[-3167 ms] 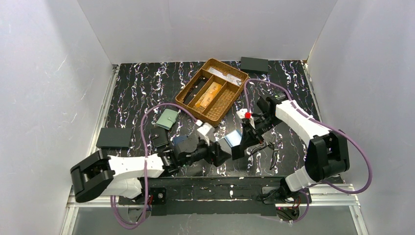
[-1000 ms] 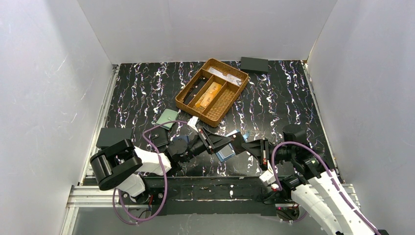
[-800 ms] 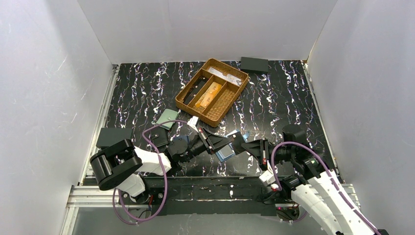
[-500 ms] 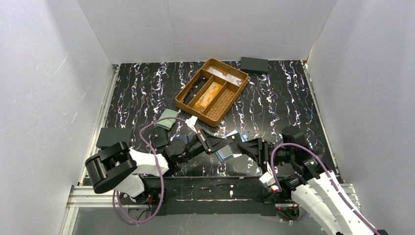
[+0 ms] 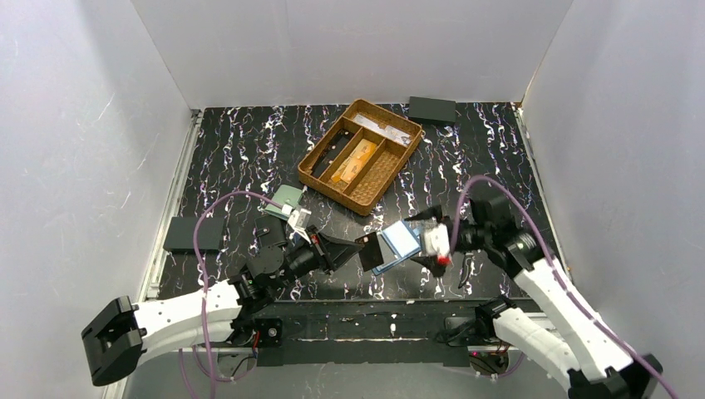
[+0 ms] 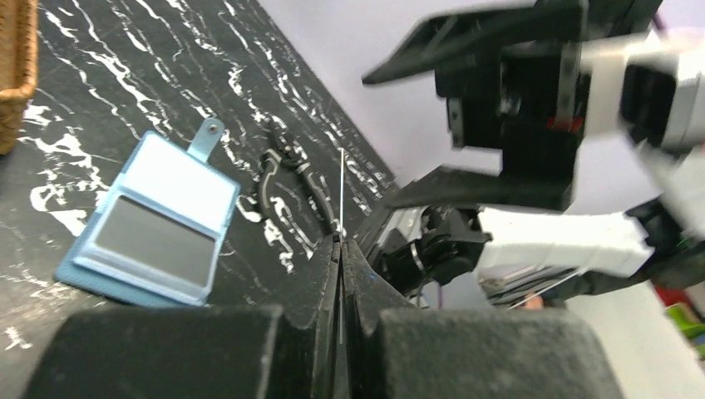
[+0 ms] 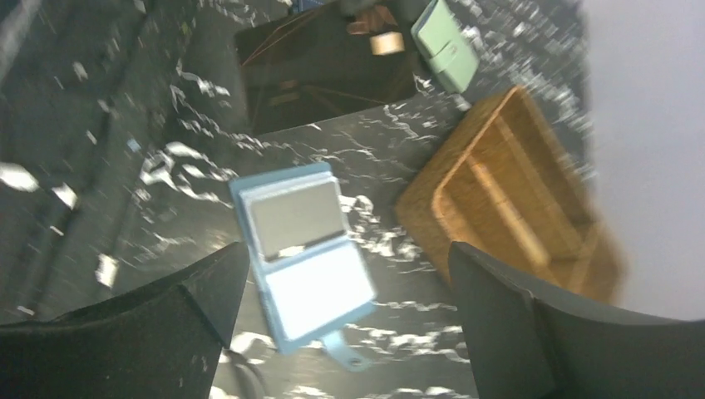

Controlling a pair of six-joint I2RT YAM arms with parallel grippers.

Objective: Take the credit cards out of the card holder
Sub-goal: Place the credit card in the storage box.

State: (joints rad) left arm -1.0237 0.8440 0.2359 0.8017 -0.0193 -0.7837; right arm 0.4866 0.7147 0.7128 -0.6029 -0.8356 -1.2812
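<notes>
Left arm: stretching long and low over the near part of the black marbled table [image 5: 241, 141], forearm almost flat, wrist pointing right.
Right arm: rearing up at the right, elbow high, wrist bending back leftward and hanging above the card holder [image 5: 399, 243].
Change: half a second back both claws were meeting at a card well above the table. Now the left arm's shoulder has swung out left and its claw is sitting back off the holder, and the right wrist has lifted clear.
Left gripper [image 6: 341, 241]: fingers pressing together on a thin card [image 6: 342, 191] that is sticking out past the tips, edge-on in the wrist view; colour unreadable.
Right gripper [image 7: 347, 249]: jaws standing wide apart, gripping nothing, the holder lying on the table under the gap.
Card holder: lying open and flat between the two claws, grey pocket half toward the left claw, snap tab at the far end.
Wicker tray [image 5: 329, 135]: sitting well apart at the far side, orange-gold cards [image 5: 353, 160] lying in its middle compartment.
</notes>
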